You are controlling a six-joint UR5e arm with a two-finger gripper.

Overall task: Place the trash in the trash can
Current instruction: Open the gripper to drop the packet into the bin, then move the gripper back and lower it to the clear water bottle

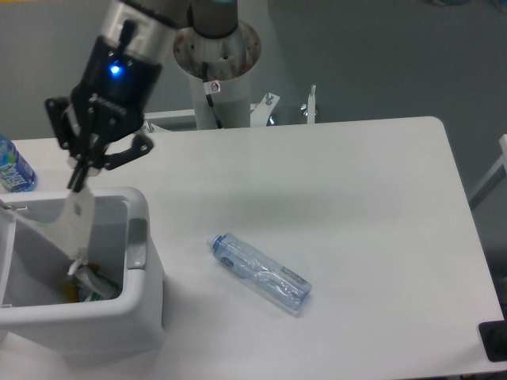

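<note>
1. My claw (79,180) is pinched shut on the pouch (70,222) by its top edge; it hangs over the trash can (141,297), lower end inside.
2. Bottle (259,271) lies on the table (356,206), well apart from the can.
3. Risk: pouch may snag on the rim & flop outside at release.
4. No print readable; labelled bottle (13,168) too blurred.

white worktop (356,206), labelled bottle (12,166) at far left edge, partly cut off, grey wall behind, metal bracket with bolts (285,107) at worktop's back edge
</note>
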